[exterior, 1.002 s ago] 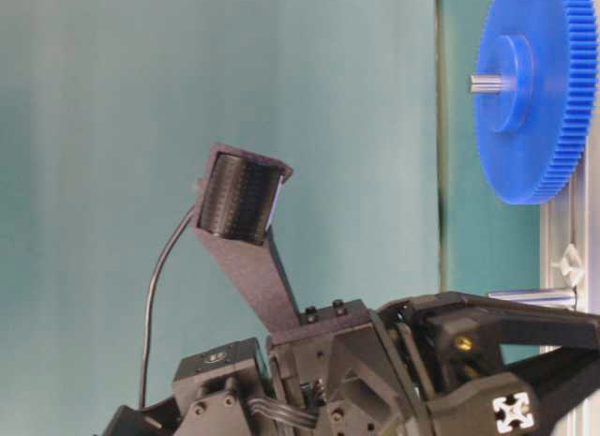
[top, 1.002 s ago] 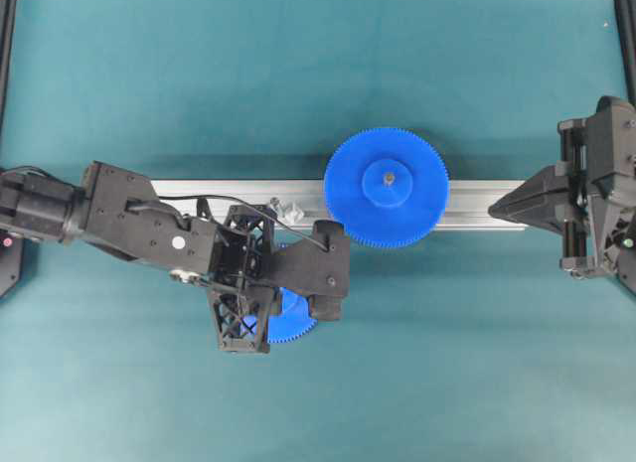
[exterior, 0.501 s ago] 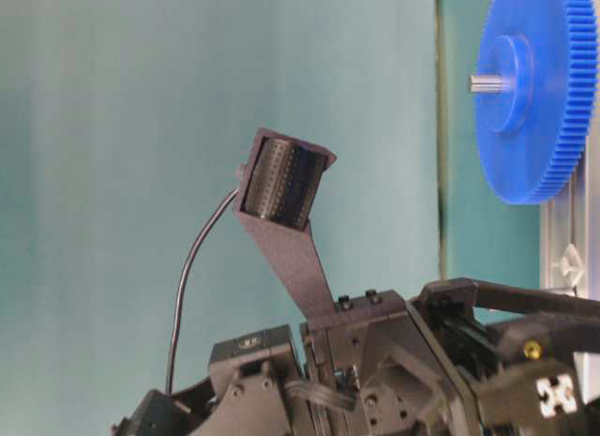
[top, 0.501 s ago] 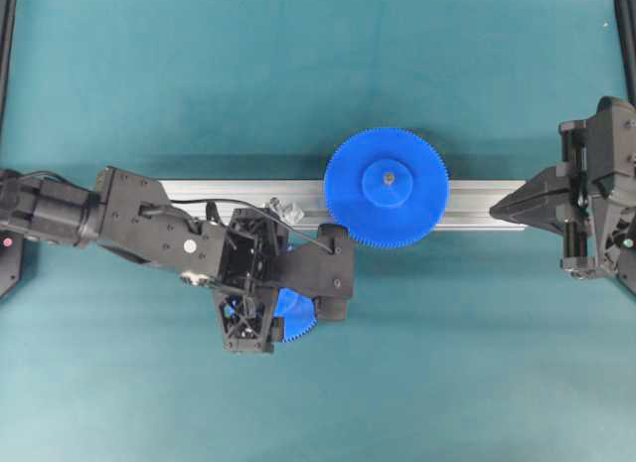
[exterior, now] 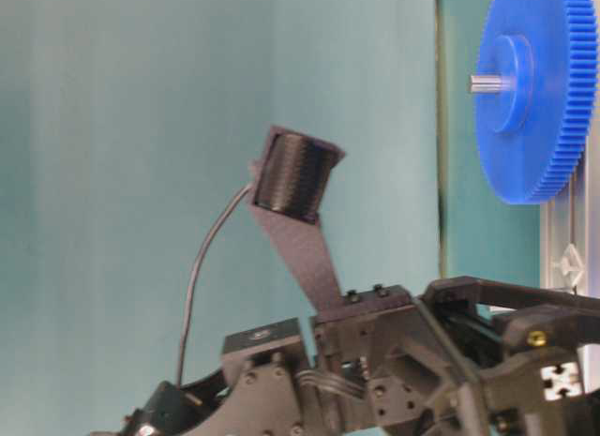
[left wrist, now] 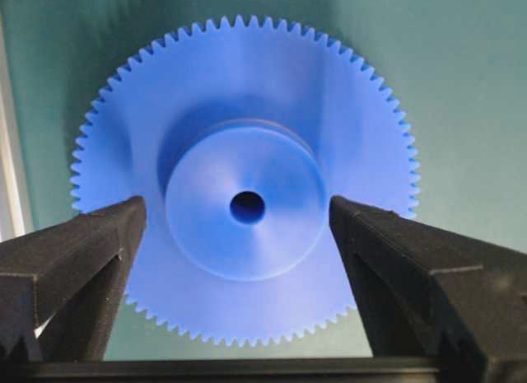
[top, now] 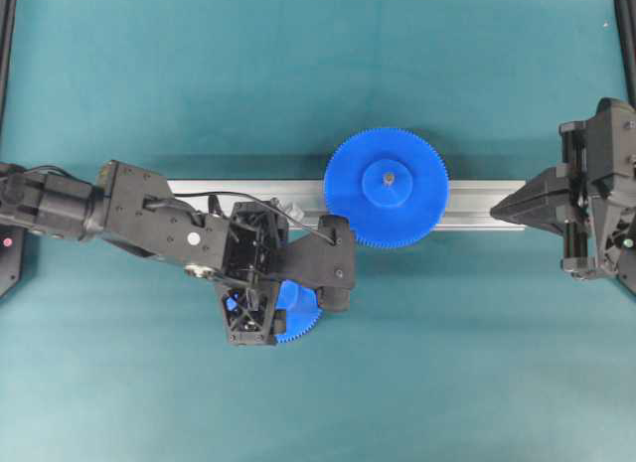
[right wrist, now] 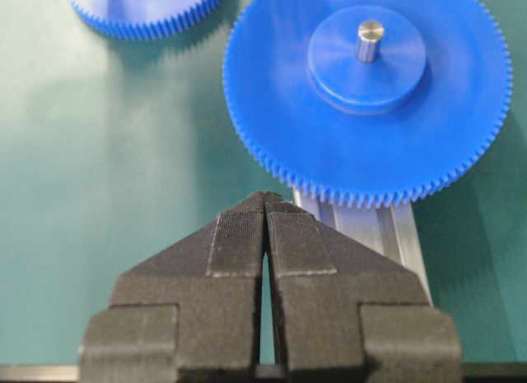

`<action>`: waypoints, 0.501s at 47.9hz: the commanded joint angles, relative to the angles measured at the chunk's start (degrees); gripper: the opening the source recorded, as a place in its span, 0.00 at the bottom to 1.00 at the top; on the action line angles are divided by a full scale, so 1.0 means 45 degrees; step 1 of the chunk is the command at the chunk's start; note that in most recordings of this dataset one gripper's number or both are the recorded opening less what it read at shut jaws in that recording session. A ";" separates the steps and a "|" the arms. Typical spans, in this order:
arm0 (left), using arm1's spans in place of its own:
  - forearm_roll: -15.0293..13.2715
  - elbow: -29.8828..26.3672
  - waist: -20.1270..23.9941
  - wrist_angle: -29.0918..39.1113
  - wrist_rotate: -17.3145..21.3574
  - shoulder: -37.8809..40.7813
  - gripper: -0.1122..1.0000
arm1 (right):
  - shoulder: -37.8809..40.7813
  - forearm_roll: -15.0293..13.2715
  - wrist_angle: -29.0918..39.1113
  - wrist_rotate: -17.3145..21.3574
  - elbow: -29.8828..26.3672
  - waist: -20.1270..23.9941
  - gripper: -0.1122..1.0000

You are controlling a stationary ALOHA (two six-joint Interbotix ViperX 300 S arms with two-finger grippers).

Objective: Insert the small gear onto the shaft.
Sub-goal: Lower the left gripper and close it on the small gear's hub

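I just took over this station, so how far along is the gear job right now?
Done: only the large gear sits on its pin on the rail. In hand: the left gripper is open, fingers either side of the small gear's hub, gear flat on the mat, not yet gripped. Left: closing, lifting, and seating it; the shaft is hidden under the arm. The right gripper sits shut, idle.

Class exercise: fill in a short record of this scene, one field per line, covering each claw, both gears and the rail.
left claw: open, one finger either side of the small gear's hub, not gripping
right claw: shut, empty, near the rail's end
small gear: flat on the mat
large gear: on the rail, grey pin through its hub
rail: silver, lying across the mat
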 commanded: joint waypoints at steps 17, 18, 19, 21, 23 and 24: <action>0.0020 -0.0195 -0.0020 -0.0176 0.0000 0.0020 0.94 | 0.0039 0.0020 -0.0195 0.0117 -0.0059 0.0020 0.12; 0.0020 -0.0195 -0.0039 -0.0215 0.0000 0.0039 0.94 | 0.0039 0.0020 -0.0195 0.0117 -0.0059 0.0020 0.12; 0.0020 -0.0176 -0.0020 -0.0254 0.0000 0.0059 0.94 | 0.0039 0.0020 -0.0195 0.0117 -0.0059 0.0020 0.12; 0.0020 -0.0176 -0.0039 -0.0371 0.0000 0.0098 0.94 | 0.0039 0.0020 -0.0195 0.0117 -0.0039 0.0020 0.12; 0.0020 -0.0176 -0.0039 -0.0488 0.0000 0.0137 0.94 | 0.0039 0.0020 -0.0195 0.0117 -0.0039 0.0020 0.12; 0.0020 -0.0156 -0.0039 -0.0508 0.0000 0.0176 0.94 | 0.0039 0.0020 -0.0195 0.0117 -0.0059 0.0020 0.12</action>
